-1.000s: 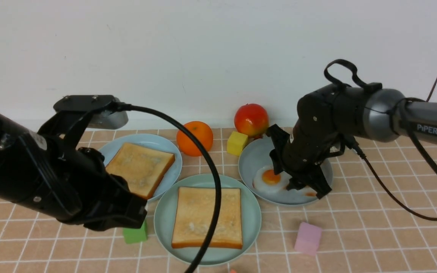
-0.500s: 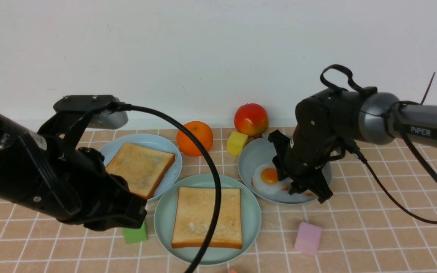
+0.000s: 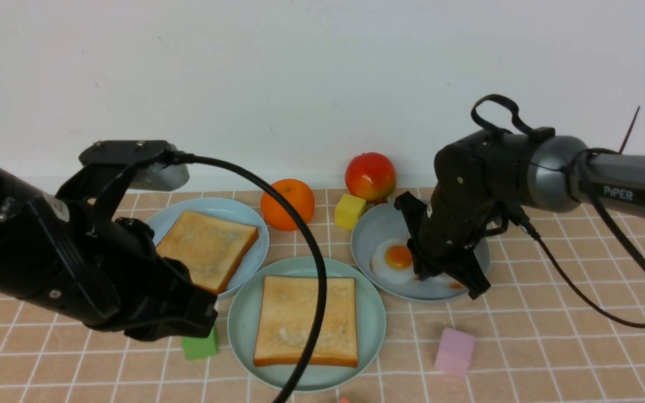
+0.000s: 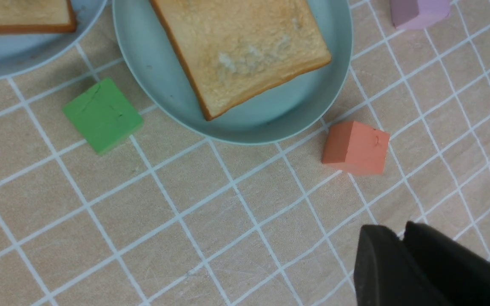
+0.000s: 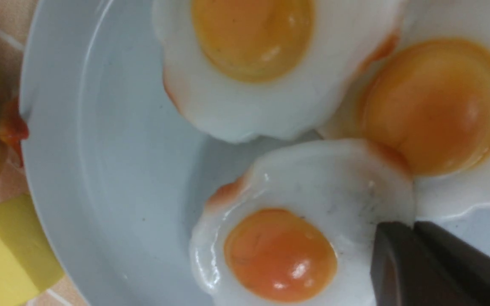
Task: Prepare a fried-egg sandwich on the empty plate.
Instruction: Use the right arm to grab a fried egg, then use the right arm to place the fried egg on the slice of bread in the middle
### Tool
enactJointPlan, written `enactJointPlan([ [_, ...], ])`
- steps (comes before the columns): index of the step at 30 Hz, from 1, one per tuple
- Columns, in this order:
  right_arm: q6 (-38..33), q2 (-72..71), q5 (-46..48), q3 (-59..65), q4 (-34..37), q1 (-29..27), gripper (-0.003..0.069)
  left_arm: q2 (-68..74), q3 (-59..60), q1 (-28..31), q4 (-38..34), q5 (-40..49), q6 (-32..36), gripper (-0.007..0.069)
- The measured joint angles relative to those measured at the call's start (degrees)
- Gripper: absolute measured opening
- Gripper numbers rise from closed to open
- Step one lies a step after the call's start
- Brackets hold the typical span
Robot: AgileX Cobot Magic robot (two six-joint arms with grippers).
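Nearest row on the tiled desk (image 3: 524, 347): a coral block (image 4: 355, 146); a green block (image 3: 199, 346) just beside the left rim of the mint-green plate (image 3: 239, 330); a pink block (image 3: 454, 351) off to that plate's right. The left end effector (image 3: 191, 313) hung above the desk near the green block. Its opening could not be read from either view, and nothing was seen in it.

The mint-green plate carried one toast slice (image 3: 305, 319), lying flat with nothing on top.

Behind, left: a sky-blue plate (image 3: 188, 215) with a second toast slice (image 3: 206, 249), its near corner out at the rim.

Behind, right: a grey-blue plate (image 3: 373, 232) held three eggs. The fried egg (image 3: 396, 260) farthest left lay flat, yolk up, its white lapping the other eggs (image 5: 434, 106). The right end effector (image 3: 450, 281) was low over this plate. Its fingers looked spread in the front view and gripped nothing. One fingertip (image 5: 398, 263) sat at the near edge of that egg's white; contact was uncertain.

Back row by the wall (image 3: 322, 84): a yellow block (image 3: 349, 211) beside the grey-blue plate's rim, an orange (image 3: 287, 204) and an apple (image 3: 370, 176).
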Motion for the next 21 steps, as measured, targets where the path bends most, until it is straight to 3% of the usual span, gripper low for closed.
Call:
enactJointPlan([
  [4, -0.83, -0.44, 0.04, 0.00, -1.26, 0.00, 0.0018, 0.00, 0.00, 0.00, 0.00, 0.00, 0.00, 0.0092],
  [10, -1.54, -3.73, -0.55, 0.33, -8.69, -0.06, 0.0018, 0.00, 0.00, 0.00, 0.00, 0.00, 0.00, 0.0092],
  [14, -4.61, -5.57, -2.71, 0.33, -9.00, -0.06, 0.0018, 0.00, 0.00, 0.00, 0.00, 0.00, 0.00, 0.0092],
  [16, -9.09, -6.43, -4.04, 0.33, -7.49, 0.04, 0.0018, 0.00, 0.00, 0.00, 0.00, 0.00, 0.00, 0.0092],
  [21, -31.13, -7.21, -4.62, 0.33, 3.59, 2.80, 0.0018, 0.00, 0.00, 0.00, -0.23, 0.00, 0.00, 0.0094],
])
